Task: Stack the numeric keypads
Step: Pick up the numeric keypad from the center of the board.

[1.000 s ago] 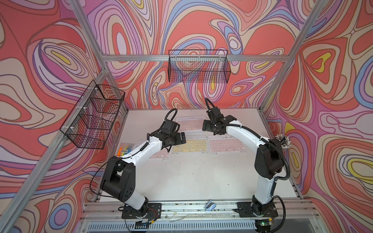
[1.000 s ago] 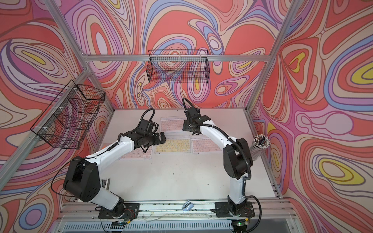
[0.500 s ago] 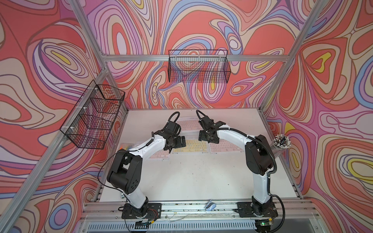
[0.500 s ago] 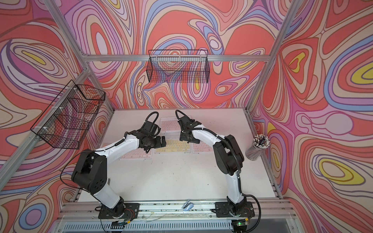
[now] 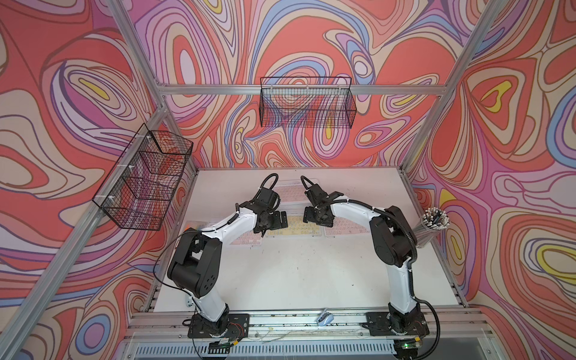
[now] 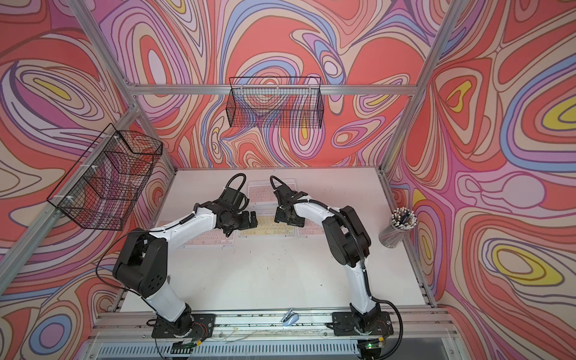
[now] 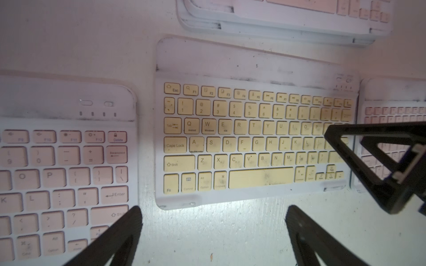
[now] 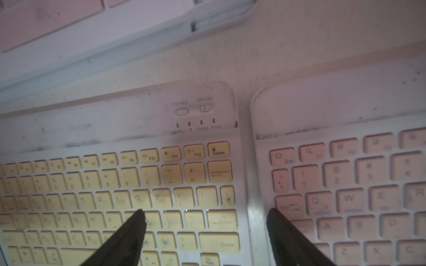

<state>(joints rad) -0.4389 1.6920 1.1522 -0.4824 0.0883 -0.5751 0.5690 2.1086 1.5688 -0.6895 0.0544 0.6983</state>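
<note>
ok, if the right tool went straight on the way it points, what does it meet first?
Probably the yellow keypad, at its end beside a pink keypad: the open right tool straddles their gap, a finger over each. Height above them is unclear.

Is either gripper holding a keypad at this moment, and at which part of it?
Nothing is held. The left gripper stands open near the yellow keypad; the right gripper stands open over its end.

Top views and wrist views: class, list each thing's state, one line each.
yellow keyboard: flat, unstacked, ungripped.
left pink keyboard: flat, unstacked.
right pink keyboard: flat, unstacked.
far pile: stacked, pink on top.
left tool: open, empty.
right tool: open, empty.
pencil cup: upright, filled.
</note>
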